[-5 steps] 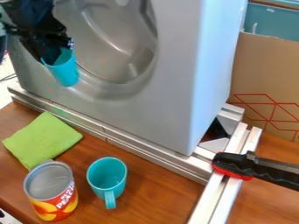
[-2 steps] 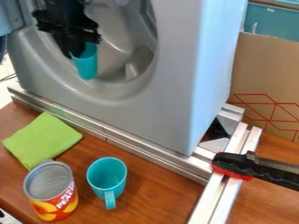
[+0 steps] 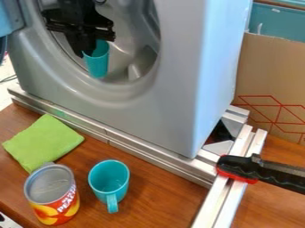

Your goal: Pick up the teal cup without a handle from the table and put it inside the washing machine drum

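Observation:
The black gripper [image 3: 89, 50] hangs at the round opening of a grey washer-like machine [image 3: 173, 89], in the upper left of the camera view. It is shut on the rim of a teal cup [image 3: 97, 63], which hangs nearly upright below it against the drum's hollow. On the wooden table [image 3: 161, 200] in front of the machine stand a second teal cup [image 3: 109, 180] with a handle and, to its left, a can [image 3: 51, 194] with an orange and red label. Behind the can lies a folded green cloth [image 3: 43, 141].
Metal rails [image 3: 113, 136] run along the machine's base, with another pair [image 3: 229, 198] reaching toward the front right. A black and red clamp [image 3: 256, 171] grips that pair. A cardboard box [image 3: 271, 84] stands at the right, with a teal bin [image 3: 277, 22] behind it.
The gripper has moved right, carrying the teal cup from the left side of the machine's opening to its lower middle. The cup on the table, the can and the cloth have stayed put.

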You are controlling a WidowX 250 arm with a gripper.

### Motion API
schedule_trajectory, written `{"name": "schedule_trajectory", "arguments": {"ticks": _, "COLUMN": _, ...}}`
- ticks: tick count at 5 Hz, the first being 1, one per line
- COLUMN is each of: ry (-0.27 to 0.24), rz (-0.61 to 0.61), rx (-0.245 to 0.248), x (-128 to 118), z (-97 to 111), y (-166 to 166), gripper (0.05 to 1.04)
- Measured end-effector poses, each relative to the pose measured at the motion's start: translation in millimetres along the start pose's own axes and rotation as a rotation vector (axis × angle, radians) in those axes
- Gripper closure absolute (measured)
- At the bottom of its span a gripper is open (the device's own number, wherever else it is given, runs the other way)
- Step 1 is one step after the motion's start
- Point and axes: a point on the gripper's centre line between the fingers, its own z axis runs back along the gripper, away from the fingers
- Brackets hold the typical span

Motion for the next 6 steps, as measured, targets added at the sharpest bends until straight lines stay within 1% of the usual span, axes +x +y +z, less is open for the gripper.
{"name": "schedule_trajectory", "arguments": {"ticks": 1, "ry": -0.023, "rz": 0.045, "rx": 0.002, "x": 10, "z": -7, "y": -7, "gripper": 0.987}}
{"name": "schedule_trajectory", "arguments": {"ticks": 2, "ry": -0.051, "rz": 0.053, "rx": 0.003, "x": 18, "z": -12, "y": -11, "gripper": 0.987}}
{"name": "schedule_trajectory", "arguments": {"ticks": 3, "ry": -0.084, "rz": 0.047, "rx": -0.048, "x": 25, "z": -22, "y": -19, "gripper": 0.987}}
{"name": "schedule_trajectory", "arguments": {"ticks": 4, "ry": -0.090, "rz": 0.053, "rx": -0.066, "x": 26, "z": -24, "y": -15, "gripper": 0.987}}
{"name": "schedule_trajectory", "arguments": {"ticks": 5, "ry": -0.073, "rz": 0.083, "rx": -0.101, "x": 24, "z": -24, "y": -8, "gripper": 0.987}}
{"name": "schedule_trajectory", "arguments": {"ticks": 6, "ry": -0.020, "rz": 0.113, "rx": -0.117, "x": 19, "z": -28, "y": -6, "gripper": 0.955}}
